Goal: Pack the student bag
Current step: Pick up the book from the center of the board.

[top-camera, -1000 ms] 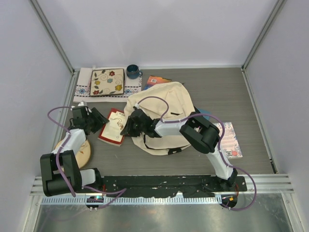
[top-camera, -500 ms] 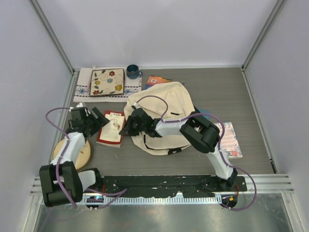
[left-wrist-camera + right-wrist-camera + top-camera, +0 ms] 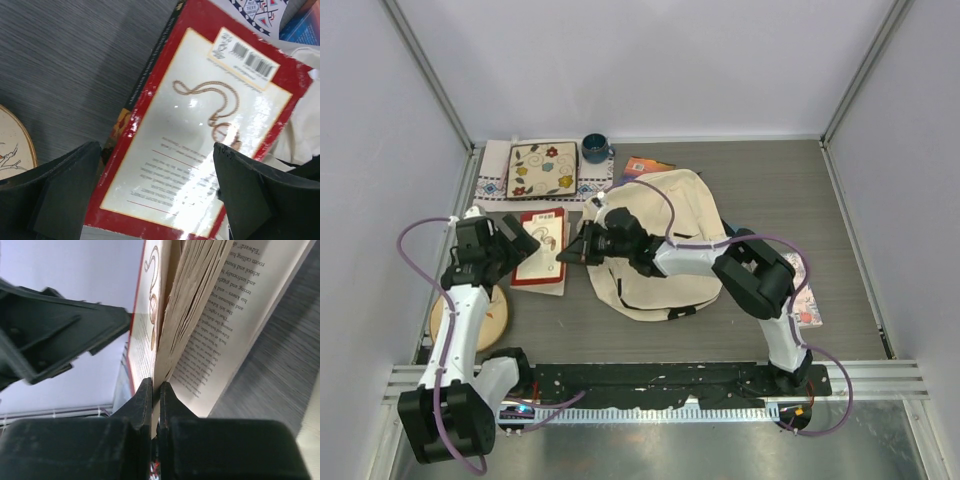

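grey table (image 3: 820,200): a red-bordered book (image 3: 538,245) beside the student bag (image 3: 670,215); right gripper (image 3: 567,258) clamps its edge, left gripper (image 3: 510,247) gapes astride it; blue mug (image 3: 596,149) behind.

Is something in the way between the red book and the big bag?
Nothing loose lies between them. Only the right arm's fingers, pinching the red book, sit there, with that arm stretched over the student bag.

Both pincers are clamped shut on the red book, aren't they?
No. Only the right pincer is shut on the book. The left pincer is wide open, with a finger on each side of the book and no grip on it. The left wrist view shows this.
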`<state>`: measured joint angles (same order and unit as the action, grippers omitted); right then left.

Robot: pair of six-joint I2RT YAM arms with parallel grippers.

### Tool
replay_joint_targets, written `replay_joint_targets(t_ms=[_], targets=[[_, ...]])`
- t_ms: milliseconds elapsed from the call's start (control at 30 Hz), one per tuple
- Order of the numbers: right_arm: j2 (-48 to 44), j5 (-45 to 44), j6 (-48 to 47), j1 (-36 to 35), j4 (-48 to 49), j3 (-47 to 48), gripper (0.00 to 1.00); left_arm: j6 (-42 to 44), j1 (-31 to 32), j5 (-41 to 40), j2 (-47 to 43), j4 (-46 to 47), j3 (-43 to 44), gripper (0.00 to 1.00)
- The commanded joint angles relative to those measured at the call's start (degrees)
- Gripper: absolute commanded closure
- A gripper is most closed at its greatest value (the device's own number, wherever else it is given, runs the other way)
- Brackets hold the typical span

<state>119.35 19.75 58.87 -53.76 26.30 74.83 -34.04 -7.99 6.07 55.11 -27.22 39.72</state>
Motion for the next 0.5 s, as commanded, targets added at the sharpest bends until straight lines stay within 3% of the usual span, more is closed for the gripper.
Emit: replay_joint_targets(t_ms=[0,233,467], targets=[[-9.3,2.75,0.02,1.2,8.85,0.58,0.99,0.38,0.17,-1.14,-2.64,-3.71,4.3,0.0],[-14.93,2.84,-1.03,2.34,6.06,-0.64,0.99,0.12,-0.27,-0.53,-6.86,-5.21,8.17,0.01],[-20.56,2.93,-3.32,3.31,7.09,-6.17,0.99,-1.81,-0.36,16.23,-6.86,3.74,7.74,0.0]])
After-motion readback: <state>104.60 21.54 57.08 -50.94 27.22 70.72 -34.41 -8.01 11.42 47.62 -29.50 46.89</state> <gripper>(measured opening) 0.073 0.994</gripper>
